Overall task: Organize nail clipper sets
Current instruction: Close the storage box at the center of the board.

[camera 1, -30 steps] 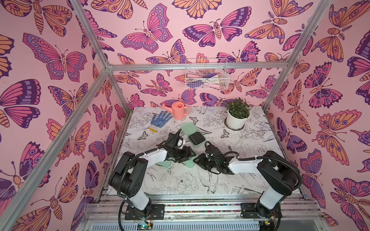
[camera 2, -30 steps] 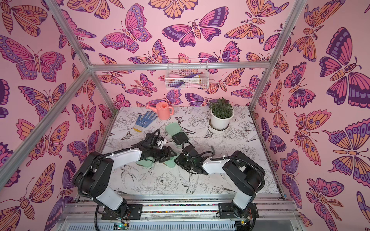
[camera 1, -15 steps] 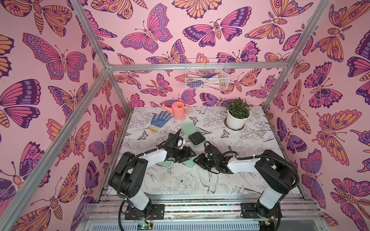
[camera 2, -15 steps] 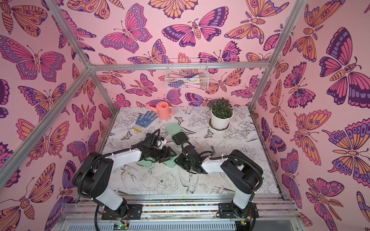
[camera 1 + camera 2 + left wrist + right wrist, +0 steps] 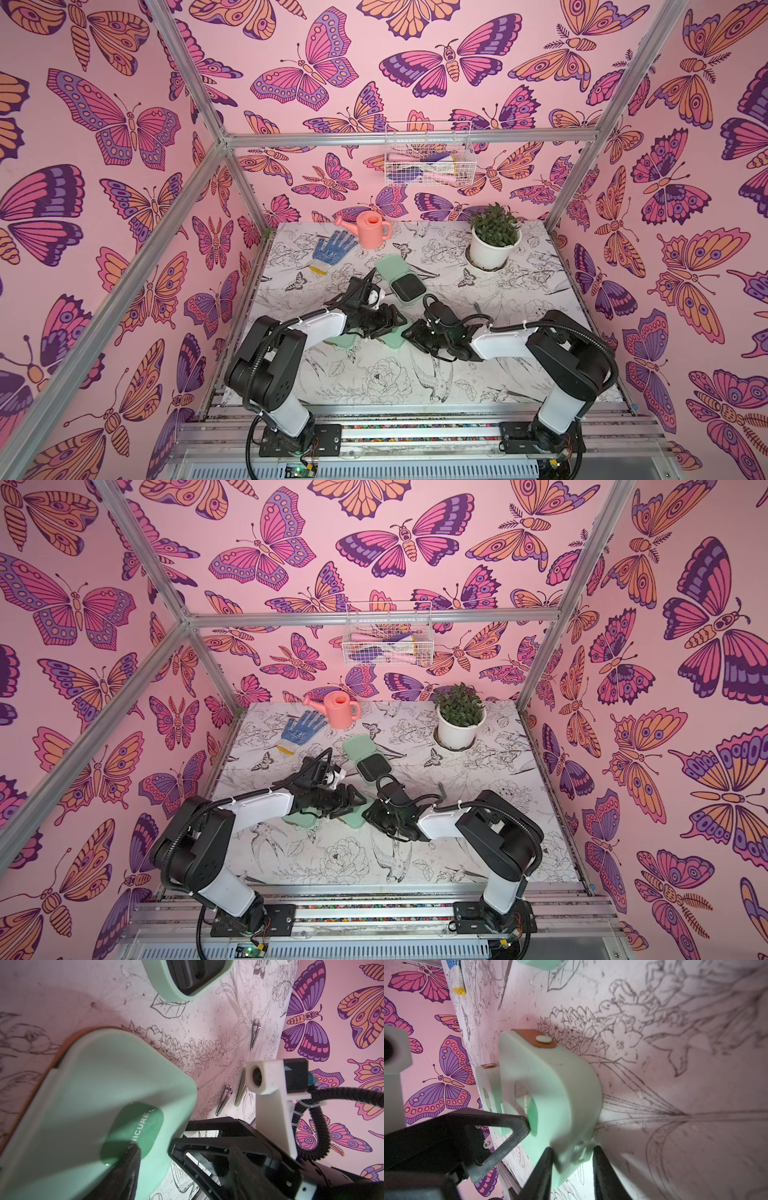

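Observation:
A closed mint-green nail clipper case (image 5: pixel 394 338) (image 5: pixel 352 818) lies between my two grippers. My right gripper (image 5: pixel 572 1150) (image 5: pixel 409 332) is part open at its front edge, by the latch. My left gripper (image 5: pixel 392 323) is open, and one of its fingers (image 5: pixel 131 1163) presses on the dark green label of the lid (image 5: pixel 93 1095). A second closed case (image 5: pixel 341 341) (image 5: pixel 488 1086) sits under the left arm. Behind them an open case (image 5: pixel 401 278) (image 5: pixel 166 987) shows its black tray. Loose clippers (image 5: pixel 224 1099) (image 5: pixel 255 1032) and a slim green tool (image 5: pixel 240 1093) lie to the right.
A blue dotted glove (image 5: pixel 332 249), a pink watering can (image 5: pixel 372 228) and a white plant pot (image 5: pixel 494 245) stand along the back of the table. A wire basket (image 5: pixel 428 164) hangs on the rear wall. Metal frame posts edge the table.
My right gripper has stayed at the case's front edge and its jaws have not changed. The left arm has stayed where it was.

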Robot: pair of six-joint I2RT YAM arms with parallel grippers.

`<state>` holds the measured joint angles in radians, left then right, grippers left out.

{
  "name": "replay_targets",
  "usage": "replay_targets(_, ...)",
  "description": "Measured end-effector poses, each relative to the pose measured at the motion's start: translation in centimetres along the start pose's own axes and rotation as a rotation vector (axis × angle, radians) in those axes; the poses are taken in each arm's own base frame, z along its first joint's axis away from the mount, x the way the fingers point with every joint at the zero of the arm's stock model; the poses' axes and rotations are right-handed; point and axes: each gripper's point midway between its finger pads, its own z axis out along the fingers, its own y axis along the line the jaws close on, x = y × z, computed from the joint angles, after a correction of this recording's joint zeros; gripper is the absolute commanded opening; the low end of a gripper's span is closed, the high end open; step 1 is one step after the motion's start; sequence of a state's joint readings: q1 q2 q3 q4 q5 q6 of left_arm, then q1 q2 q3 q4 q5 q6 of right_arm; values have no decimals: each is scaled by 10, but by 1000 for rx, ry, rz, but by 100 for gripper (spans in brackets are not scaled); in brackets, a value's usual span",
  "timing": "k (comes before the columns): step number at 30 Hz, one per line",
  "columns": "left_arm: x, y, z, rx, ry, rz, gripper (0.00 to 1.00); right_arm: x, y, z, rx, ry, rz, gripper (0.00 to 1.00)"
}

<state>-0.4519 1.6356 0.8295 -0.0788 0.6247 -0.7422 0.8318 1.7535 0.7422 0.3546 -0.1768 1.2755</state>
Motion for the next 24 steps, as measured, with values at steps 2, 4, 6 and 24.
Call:
replay_targets(2,0,0,0,0,0,0,70,0,0,0,-1,0,0,33)
replay_targets(4,0,0,0,0,0,0,70,0,1,0,-1,0,0,32)
replay_targets(6,0,0,0,0,0,0,70,0,1,0,-2,-1,0,32)
replay_targets(24,-1,0,0,0,-5,3,70,-6,13,16,-94,-23,37,27)
